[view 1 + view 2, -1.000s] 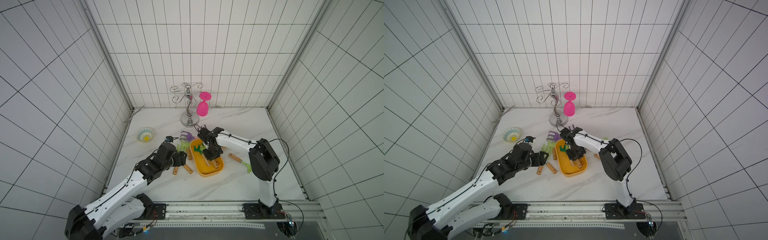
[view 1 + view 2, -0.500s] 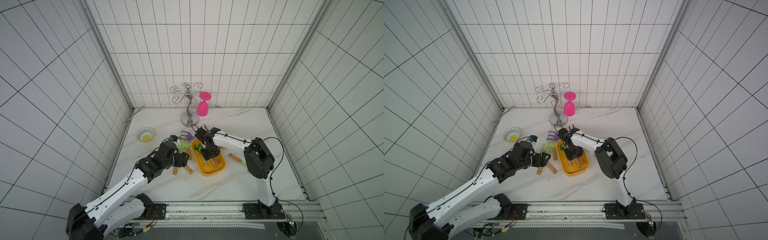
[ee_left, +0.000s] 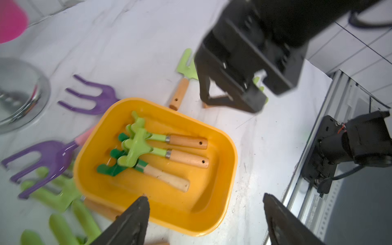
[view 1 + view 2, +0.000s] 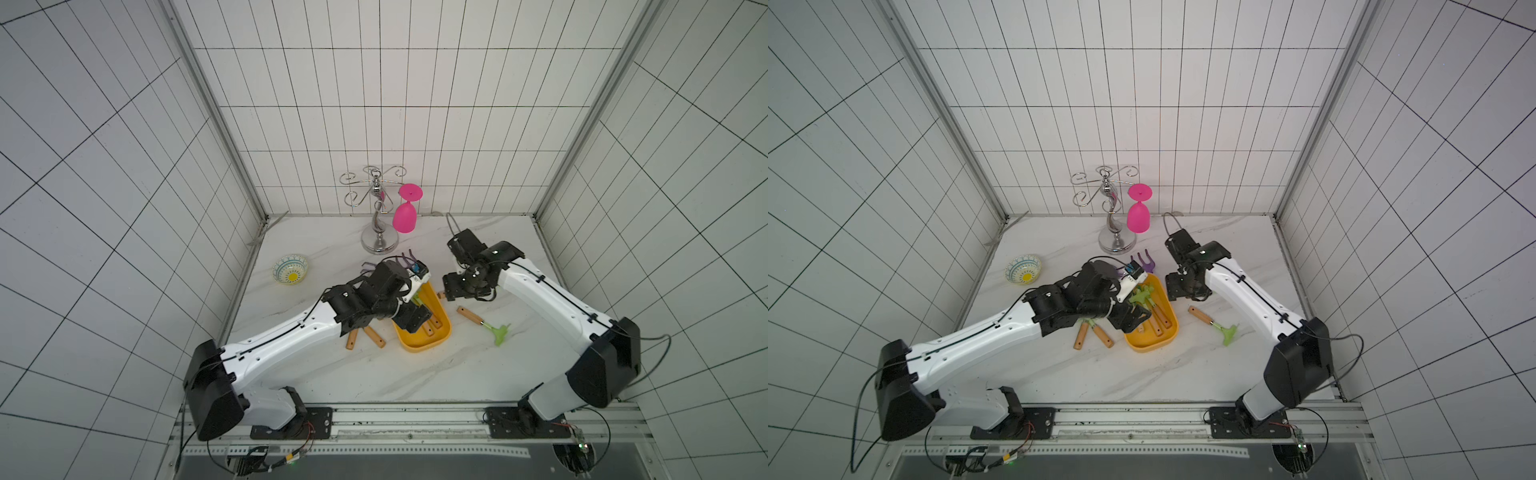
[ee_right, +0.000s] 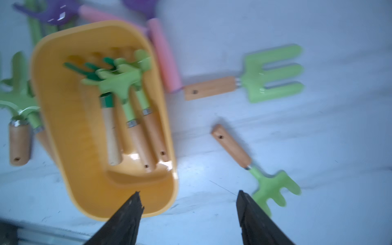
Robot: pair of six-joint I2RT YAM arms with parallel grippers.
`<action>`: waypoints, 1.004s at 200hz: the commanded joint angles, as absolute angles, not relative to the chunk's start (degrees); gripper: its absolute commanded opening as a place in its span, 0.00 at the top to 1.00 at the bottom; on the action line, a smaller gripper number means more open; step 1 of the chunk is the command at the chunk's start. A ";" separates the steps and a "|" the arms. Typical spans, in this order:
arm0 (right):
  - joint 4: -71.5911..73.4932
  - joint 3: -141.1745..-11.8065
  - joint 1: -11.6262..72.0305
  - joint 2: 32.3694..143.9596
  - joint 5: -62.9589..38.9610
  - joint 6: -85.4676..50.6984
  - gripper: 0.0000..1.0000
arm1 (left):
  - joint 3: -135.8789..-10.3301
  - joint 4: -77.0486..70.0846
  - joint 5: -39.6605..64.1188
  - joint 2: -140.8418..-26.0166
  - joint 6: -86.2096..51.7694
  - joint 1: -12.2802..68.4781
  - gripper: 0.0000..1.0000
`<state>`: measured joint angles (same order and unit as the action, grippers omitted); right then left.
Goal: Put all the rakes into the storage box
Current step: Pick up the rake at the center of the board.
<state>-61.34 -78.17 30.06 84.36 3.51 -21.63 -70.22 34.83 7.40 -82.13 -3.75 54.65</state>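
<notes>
The yellow-orange storage box point(image 4: 432, 345) point(image 4: 1150, 343) lies mid-table. Inside it, in the left wrist view, are two light green rakes point(image 3: 135, 146) and a dark green one point(image 3: 112, 167), all with wooden handles. Another light green rake point(image 4: 482, 326) point(image 5: 269, 186) lies on the marble to the right of the box. My left gripper point(image 3: 204, 197) point(image 4: 411, 322) hangs open over the box's near end, holding nothing. The right gripper point(image 5: 188, 193) point(image 4: 446, 286) is open and empty, just off the box's far right corner.
Purple forks point(image 3: 91, 99), a green fork point(image 5: 273, 74) and wooden-handled tools point(image 4: 365, 336) lie around the box. A patterned bowl point(image 4: 291, 270) sits at the left. At the back stands a metal stand point(image 4: 378, 232) with a pink glass point(image 4: 405, 216).
The right gripper has opened and drawn back from over the box toward the right. My left gripper has moved over the box.
</notes>
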 commanded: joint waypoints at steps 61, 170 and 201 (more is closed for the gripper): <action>-67.55 -71.55 -2.10 64.02 -3.79 -27.27 0.06 | -99.82 45.00 2.71 -117.23 11.20 61.54 0.15; -71.46 -69.53 -5.01 55.19 -5.52 -28.27 0.06 | -121.09 49.41 3.29 -140.17 17.24 61.26 0.15; -74.45 -72.62 -5.01 53.92 0.89 -26.37 0.06 | -121.11 46.89 4.80 -141.53 17.60 61.26 0.15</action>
